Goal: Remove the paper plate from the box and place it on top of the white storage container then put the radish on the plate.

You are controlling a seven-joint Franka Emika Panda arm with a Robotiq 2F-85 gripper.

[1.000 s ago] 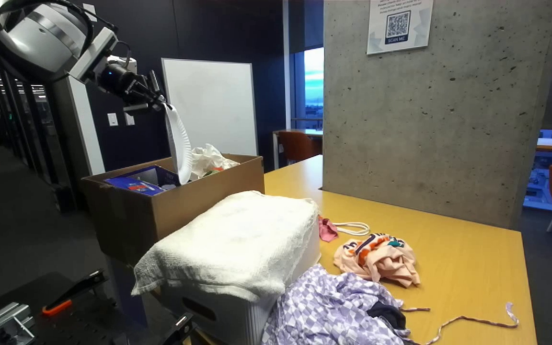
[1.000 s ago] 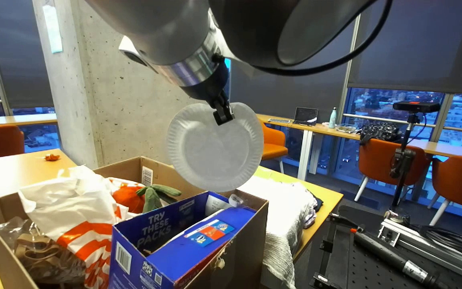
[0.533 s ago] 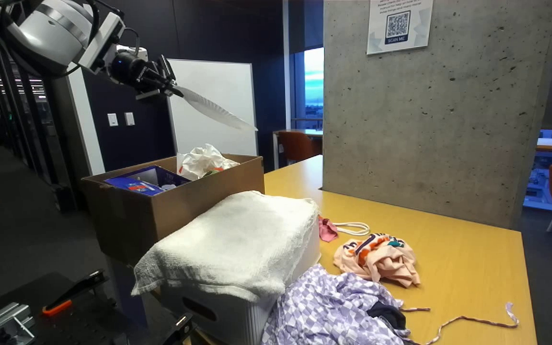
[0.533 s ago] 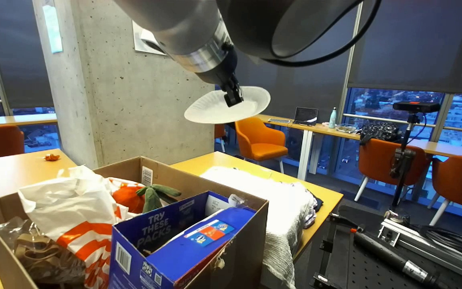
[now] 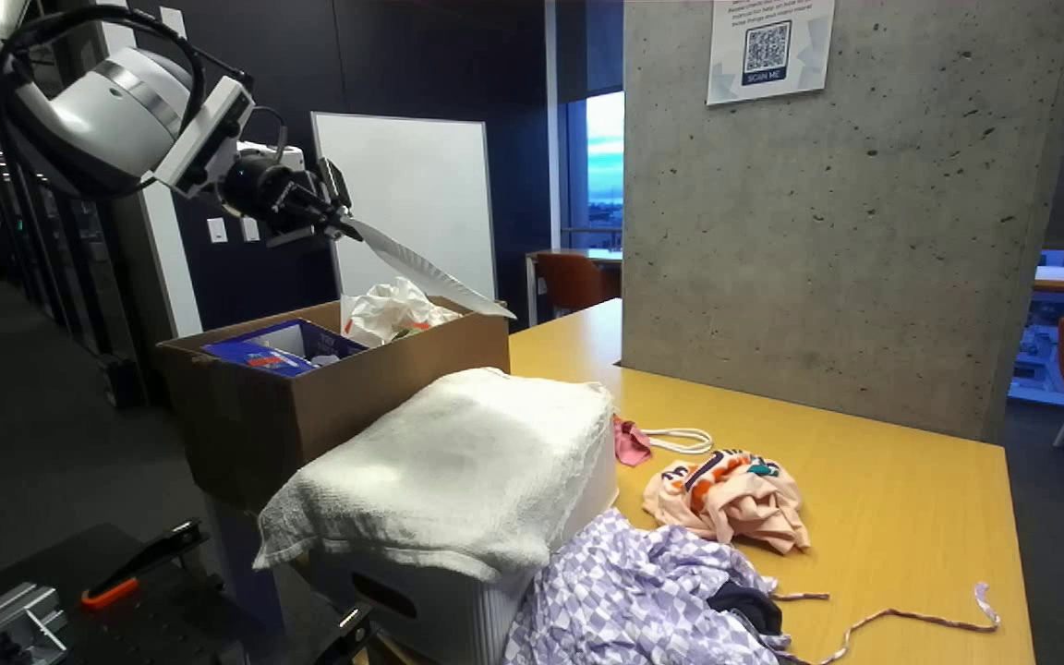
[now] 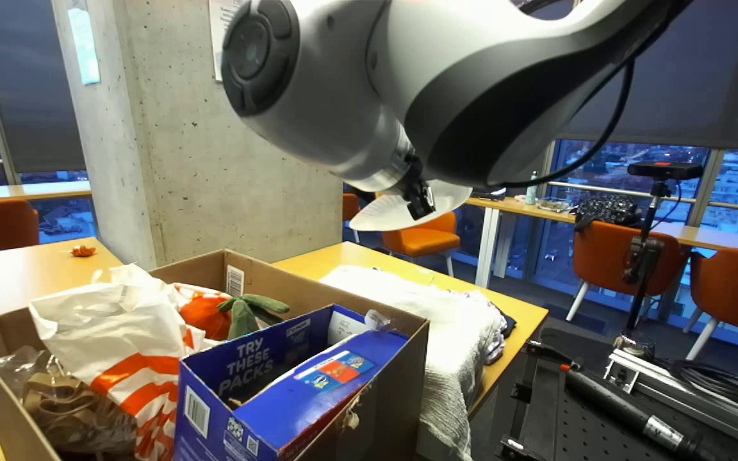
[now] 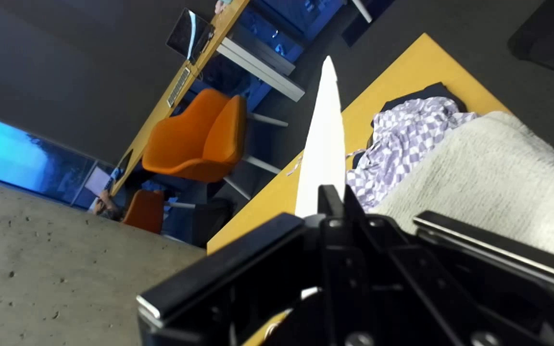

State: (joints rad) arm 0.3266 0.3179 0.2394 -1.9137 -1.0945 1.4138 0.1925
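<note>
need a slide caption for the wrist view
Claw gripping a paper plate seen nearly edge-on, with checkered fabric and a pale cloth at the picture's right.

In an exterior view you have the container (image 5: 453, 605) in front and right of the box (image 5: 384, 388), the towel (image 5: 458, 462) over the container, and clothes (image 5: 634, 591) to its right on the table (image 5: 901, 517). Inside the box, in an exterior view, you find the bag (image 6: 106, 314) at left, the carton (image 6: 289, 394) at right, and the radish (image 6: 207, 317) behind the carton. Your gripper (image 5: 345, 224) holds the plate (image 5: 429, 274) tilted, higher than the towel and before the whiteboard (image 5: 412, 175).
</note>
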